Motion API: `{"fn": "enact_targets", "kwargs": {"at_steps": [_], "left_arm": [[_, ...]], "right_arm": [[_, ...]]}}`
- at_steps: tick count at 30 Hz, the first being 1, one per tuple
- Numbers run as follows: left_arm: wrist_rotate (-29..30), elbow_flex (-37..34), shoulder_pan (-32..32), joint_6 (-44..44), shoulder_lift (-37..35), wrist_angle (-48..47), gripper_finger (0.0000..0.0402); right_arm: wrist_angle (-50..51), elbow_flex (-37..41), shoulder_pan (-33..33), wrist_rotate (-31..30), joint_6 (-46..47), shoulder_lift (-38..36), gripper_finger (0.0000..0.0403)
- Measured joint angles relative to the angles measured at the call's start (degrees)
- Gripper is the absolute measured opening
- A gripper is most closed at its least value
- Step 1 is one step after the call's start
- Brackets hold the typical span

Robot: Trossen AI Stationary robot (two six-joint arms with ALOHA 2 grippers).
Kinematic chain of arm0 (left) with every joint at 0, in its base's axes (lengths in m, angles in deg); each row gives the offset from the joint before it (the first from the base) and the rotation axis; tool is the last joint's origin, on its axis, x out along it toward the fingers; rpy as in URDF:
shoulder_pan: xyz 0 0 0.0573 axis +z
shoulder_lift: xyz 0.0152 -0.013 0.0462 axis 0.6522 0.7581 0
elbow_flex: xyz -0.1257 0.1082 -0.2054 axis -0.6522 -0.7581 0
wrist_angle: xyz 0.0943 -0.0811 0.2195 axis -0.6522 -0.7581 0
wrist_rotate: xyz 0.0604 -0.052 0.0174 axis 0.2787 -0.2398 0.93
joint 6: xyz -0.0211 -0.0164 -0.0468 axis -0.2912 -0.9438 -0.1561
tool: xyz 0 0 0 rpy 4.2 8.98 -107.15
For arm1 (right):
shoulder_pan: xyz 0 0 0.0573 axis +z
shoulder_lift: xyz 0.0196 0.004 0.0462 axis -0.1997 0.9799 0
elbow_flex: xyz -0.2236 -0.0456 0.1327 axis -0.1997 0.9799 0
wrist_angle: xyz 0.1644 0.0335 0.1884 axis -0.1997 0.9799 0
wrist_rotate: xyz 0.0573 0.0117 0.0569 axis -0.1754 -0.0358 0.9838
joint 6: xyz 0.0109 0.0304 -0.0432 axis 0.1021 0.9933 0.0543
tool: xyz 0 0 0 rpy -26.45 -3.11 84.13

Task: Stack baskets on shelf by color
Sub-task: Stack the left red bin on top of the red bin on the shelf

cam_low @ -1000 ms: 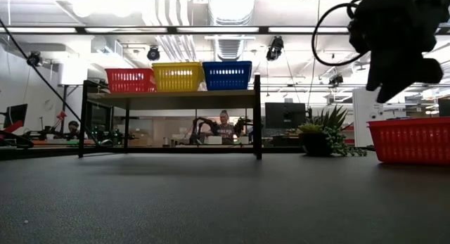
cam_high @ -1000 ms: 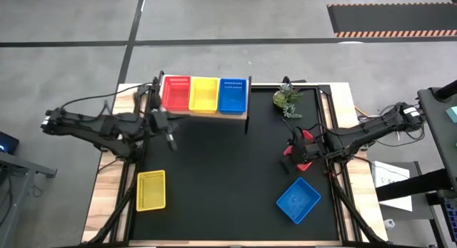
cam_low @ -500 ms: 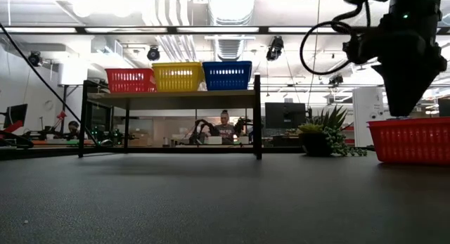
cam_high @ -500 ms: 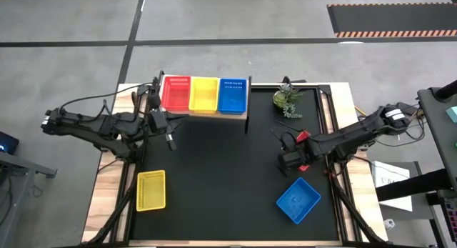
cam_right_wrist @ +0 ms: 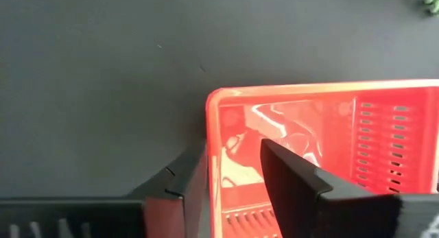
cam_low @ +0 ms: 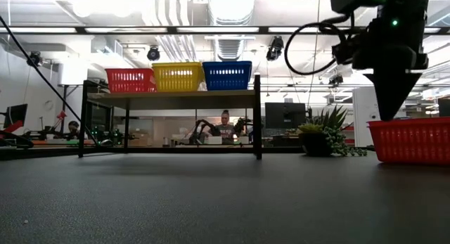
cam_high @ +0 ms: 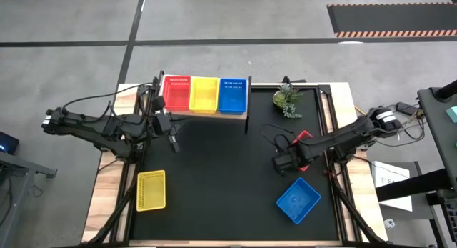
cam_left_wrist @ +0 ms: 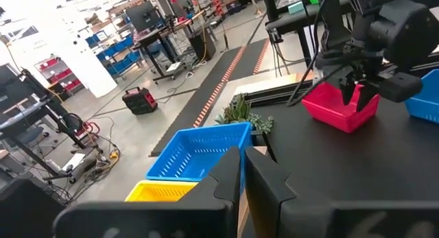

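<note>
High view: a loose red basket [cam_high: 303, 139] is sitting on the black tabletop [cam_high: 214, 176], below the plant [cam_high: 287, 98]; blue basket [cam_high: 298, 199] and yellow basket [cam_high: 151, 189] lying further from the shelf [cam_high: 206, 95].

Right wrist view: right hand [cam_right_wrist: 233, 162] is straddling the red basket's wall, fingers part-open.

Left wrist view: left hand [cam_left_wrist: 243, 173] is pinched closed, empty, near the shelf.

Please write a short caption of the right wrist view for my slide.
Right tool straddling the end wall of the red basket on the black table, one finger inside and one outside.
</note>
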Motion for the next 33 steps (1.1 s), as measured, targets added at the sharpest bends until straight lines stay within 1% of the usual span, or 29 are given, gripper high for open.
{"fn": "enact_targets", "kwargs": {"at_steps": [7, 13, 14, 19, 25, 29, 32, 33], "left_arm": [[0.0, 0.0, 0.0, 0.06, -0.02, 0.15, 0.0004], [0.0, 0.0, 0.0, 0.06, -0.02, 0.15, 0.0004], [0.01, 0.0, 0.0, 0.06, -0.02, 0.15, 0.0004], [0.0, 0.0, 0.0, 0.06, -0.04, 0.15, 0.0004], [0.02, 0.0, 0.0, 0.06, -0.02, 0.14, 0.0004], [0.02, 0.0, 0.0, 0.06, 0.02, 0.13, 0.0004], [0.02, 0.0, 0.0, 0.06, 0.02, 0.13, 0.0004], [0.02, 0.0, 0.0, 0.06, 0.02, 0.13, 0.0004]], "right_arm": [[-0.41, 0.46, -0.27, -0.94, -0.31, 1.66, 0.0088], [-0.28, 0.47, -0.27, -1.44, -0.39, 1.53, 0.0019], [-0.22, 0.47, -0.26, -1.42, -0.59, 1.46, 0.0015], [1.99, -1.29, -0.23, -1.4, -1.55, 1.45, 0.001], [13.19, -7.97, -0.07, -1.6, -2.02, 1.39, 0.0009], [13.51, -11.75, 0.38, -1.43, -6.29, 1.36, 0.0009], [14.74, -13.59, 0.58, -3.82, -6.09, 1.32, 0.0008], [13.64, -13.8, 0.68, -2.33, -8.04, 1.15, 0.0008]]}}
